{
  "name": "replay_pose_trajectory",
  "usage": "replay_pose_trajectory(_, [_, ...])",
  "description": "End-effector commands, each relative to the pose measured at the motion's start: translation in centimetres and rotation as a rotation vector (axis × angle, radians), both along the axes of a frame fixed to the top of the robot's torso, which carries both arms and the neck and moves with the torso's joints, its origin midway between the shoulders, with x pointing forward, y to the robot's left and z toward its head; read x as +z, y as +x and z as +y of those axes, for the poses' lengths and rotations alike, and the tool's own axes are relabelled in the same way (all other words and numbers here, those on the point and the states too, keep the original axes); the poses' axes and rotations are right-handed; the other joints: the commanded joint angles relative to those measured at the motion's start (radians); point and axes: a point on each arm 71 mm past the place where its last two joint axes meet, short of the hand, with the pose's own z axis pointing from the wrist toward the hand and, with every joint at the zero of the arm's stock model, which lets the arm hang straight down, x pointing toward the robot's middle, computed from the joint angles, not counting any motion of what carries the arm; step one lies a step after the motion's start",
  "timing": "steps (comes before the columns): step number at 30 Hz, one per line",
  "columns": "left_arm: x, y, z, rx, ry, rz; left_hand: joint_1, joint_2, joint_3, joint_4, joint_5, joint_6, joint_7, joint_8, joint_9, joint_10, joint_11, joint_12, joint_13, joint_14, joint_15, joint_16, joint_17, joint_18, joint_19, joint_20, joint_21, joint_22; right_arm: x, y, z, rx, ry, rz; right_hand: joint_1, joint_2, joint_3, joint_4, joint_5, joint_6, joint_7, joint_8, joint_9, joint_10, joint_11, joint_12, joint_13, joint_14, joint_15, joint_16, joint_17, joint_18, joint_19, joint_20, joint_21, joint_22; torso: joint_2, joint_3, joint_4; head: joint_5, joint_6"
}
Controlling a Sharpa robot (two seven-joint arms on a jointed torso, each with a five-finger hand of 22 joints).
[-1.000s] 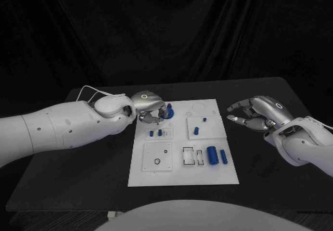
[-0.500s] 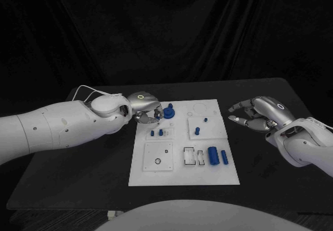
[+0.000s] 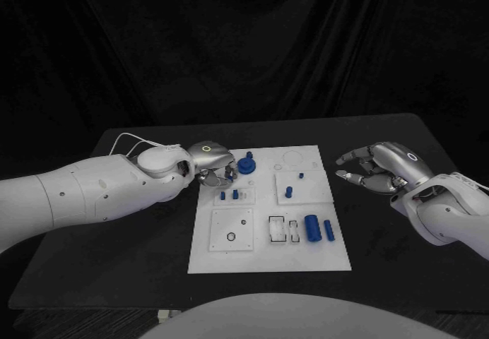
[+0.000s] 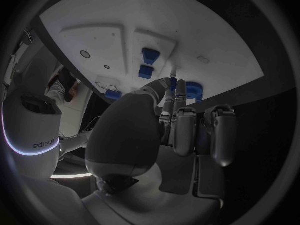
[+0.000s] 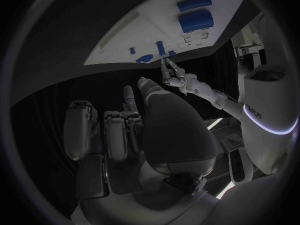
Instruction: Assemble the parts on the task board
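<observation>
L hand [image 3: 211, 161] sits at the far-left corner of the task board [image 3: 270, 248], fingers [image 4: 176, 92] bunched narrow and pinching a small blue piece, with a round blue part [image 3: 248, 165] just beyond the fingertips. Two small blue pegs [image 3: 230, 194] stand just below that hand on the board. R hand [image 3: 379, 168] hovers off the board's right edge over the black table [image 3: 122, 247], fingers apart and loosely curled, holding nothing. Nearer the R hand: a small blue piece [image 3: 288, 191], and two blue cylinders [image 3: 319, 229] lying side by side near the board's right edge.
</observation>
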Motion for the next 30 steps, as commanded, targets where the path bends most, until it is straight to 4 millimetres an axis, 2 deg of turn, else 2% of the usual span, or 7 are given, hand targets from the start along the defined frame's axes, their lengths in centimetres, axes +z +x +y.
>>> replay_pose_trajectory(1, [-0.07,-0.09,-0.25,-0.011,-0.019,-0.018,-0.001,-0.007,-0.001,-0.003,0.001,-0.005,0.003,0.003,0.0,-0.003,0.002,-0.007,-0.001,0.008,0.005,-0.003,0.015,-0.014,0.029,0.001,-0.005,0.222,-0.09,-0.09,-0.02,0.002,-0.001,0.003,-0.003,0.006,0.005,0.001,0.005,0.008,0.001,0.004,0.0,0.107,0.002,0.003,0.263,0.098,0.002,-0.004,0.239,0.005,0.007,0.003,-0.003,0.195,-0.001,0.0008,0.0003,0.001,0.0])
replay_pose_trajectory(30, [-0.76,-0.02,-0.35,0.0,-0.001,0.006,-0.005,-0.006,-0.002,-0.001,-0.012,-0.004,0.002,0.005,-0.005,-0.002,0.002,-0.013,-0.007,0.002,0.003,-0.011,0.002,-0.013,0.025,0.001,-0.012,0.22,-0.11,-0.13,-0.07,0.0,-0.002,0.006,-0.003,0.007,0.005,0.0,0.004,0.009,0.0,0.003,-0.001,0.107,0.001,0.003,0.263,0.099,0.001,-0.004,0.24,0.005,0.007,0.002,-0.003,0.195,-0.001,0.001,0.0009,-0.002,0.0])
